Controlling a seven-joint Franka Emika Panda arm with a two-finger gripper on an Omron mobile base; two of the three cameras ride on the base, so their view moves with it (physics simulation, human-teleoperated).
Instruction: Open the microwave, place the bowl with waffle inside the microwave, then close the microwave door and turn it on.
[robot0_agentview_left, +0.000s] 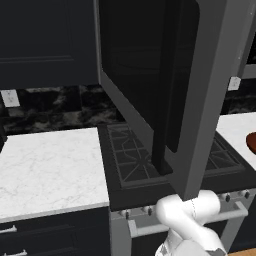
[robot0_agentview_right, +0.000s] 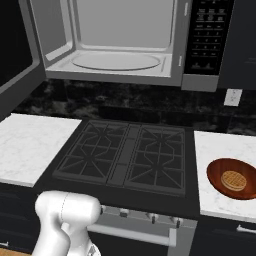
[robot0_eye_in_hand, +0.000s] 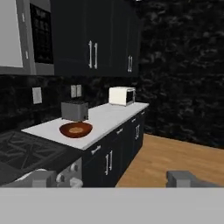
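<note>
White and bulky, the arm (robot0_agentview_right: 65, 215) rises low in front of the stove (robot0_agentview_right: 125, 155), its rounded joint near the oven knobs, with the hand turned toward the right end of the kitchen. In the hand view the gripper (robot0_eye_in_hand: 111, 178) sits level, its two fingertips (robot0_eye_in_hand: 41, 177) spread wide apart with nothing between them, looking along the counter (robot0_eye_in_hand: 109, 116) and the wooden floor (robot0_eye_in_hand: 175, 159).

Above the stove, the microwave (robot0_agentview_right: 125, 40) stands open; its pale cavity holds just the round turntable plate (robot0_agentview_right: 116, 61). The microwave door (robot0_agentview_left: 165, 90) is swung out toward the near left, its dark handle bar hanging vertical over the burners in the left base view. A dark keypad panel (robot0_agentview_right: 207, 35) sits at the right of the cavity.

On the white marble counter just right of the stove rests the bowl (robot0_agentview_right: 234, 178), reddish-brown, with a round golden waffle (robot0_agentview_right: 234, 180) lying in it. Farther along that counter stand a grey toaster (robot0_eye_in_hand: 75, 110) and a small white box appliance (robot0_eye_in_hand: 122, 96), the toaster close behind the bowl.
</note>
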